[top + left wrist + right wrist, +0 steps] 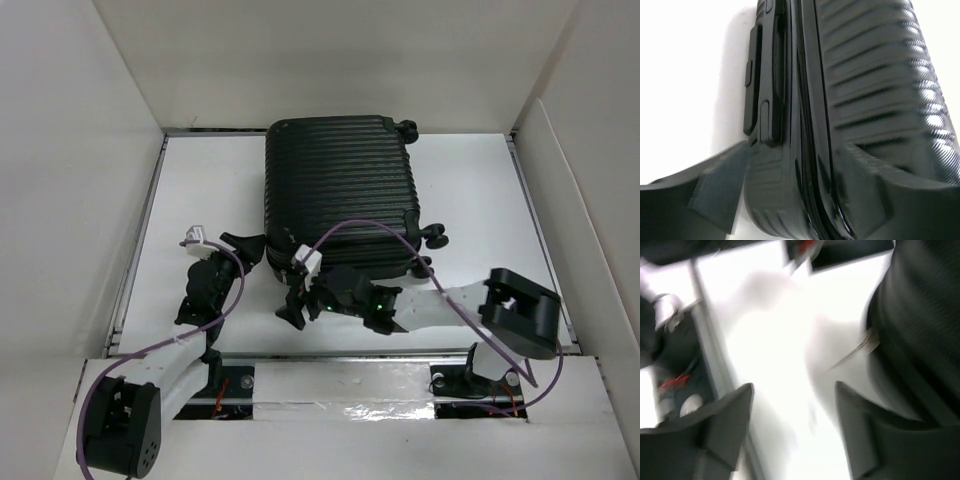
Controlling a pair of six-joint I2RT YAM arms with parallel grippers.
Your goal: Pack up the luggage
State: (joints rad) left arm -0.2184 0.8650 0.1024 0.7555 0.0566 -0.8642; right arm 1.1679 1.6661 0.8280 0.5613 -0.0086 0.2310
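Note:
The luggage (340,190) is a black ribbed hard-shell suitcase lying flat and closed on the white table, its caster wheels (436,238) on the right side. My left gripper (250,250) is at its near left corner. In the left wrist view the open gripper (792,190) straddles that corner of the luggage (790,125), with the zipper seam and side handle (765,90) between the fingers. My right gripper (288,306) is open and empty just in front of the suitcase's near edge. The blurred right wrist view shows this gripper (795,410) over bare table, with the luggage (920,315) to its right.
White walls (70,180) enclose the table on the left, back and right. A metal rail (340,352) runs along the near edge by the arm bases. Purple cables (370,226) loop over both arms. Bare table (200,180) lies left of the suitcase.

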